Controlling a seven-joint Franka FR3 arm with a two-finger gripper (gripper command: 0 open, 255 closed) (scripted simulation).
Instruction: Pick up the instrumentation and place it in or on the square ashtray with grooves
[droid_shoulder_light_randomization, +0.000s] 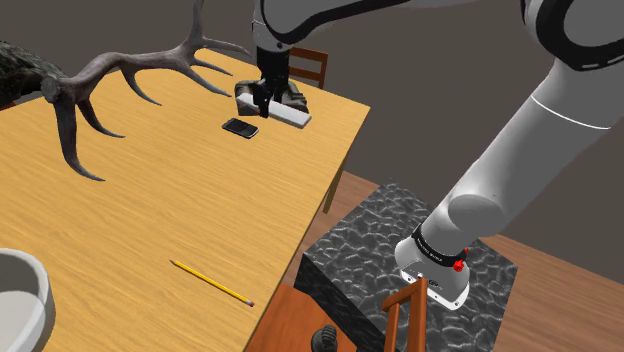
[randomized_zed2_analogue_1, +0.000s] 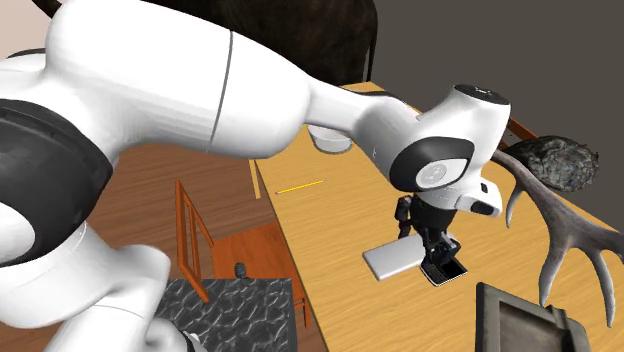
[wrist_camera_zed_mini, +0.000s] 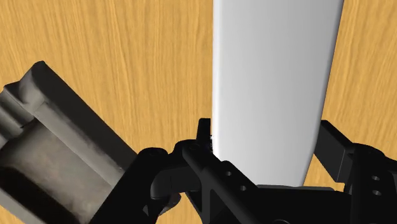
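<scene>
**Inspector:** End effector, state and contact?

**Surveyor:** The all-black two-finger gripper (wrist_camera_zed_mini: 267, 137) stands wide. Its fingers (wrist_camera_zed_mini: 205, 137) press on the two long edges of the white flat slab with a rounded end (wrist_camera_zed_mini: 273, 76), close to that end. The slab is clasped between them.

**Inspector:** Location of the slab?

**Surveyor:** It is at the far end of the light wooden table (droid_shoulder_light_randomization: 180, 200) in the shoulder view. From left to right there: small black phone (droid_shoulder_light_randomization: 240, 127), gripper, slab. The dark grey square ashtray with a stepped rim (wrist_camera_zed_mini: 44, 140) lies just beside the gripper, apart from the slab.

**Inspector:** Anything obscured?

**Surveyor:** I cannot tell whether the slab rests on the table or hangs clear of it. In the wrist view the frame cuts off the slab's far end and part of the ashtray. In the shoulder view the gripper hides much of the ashtray.

**Inspector:** Orientation?

**Surveyor:** Broad face up. The long axis runs straight away from the fingers, toward the shoulder view's lower right and the second exterior view's lower left.
</scene>
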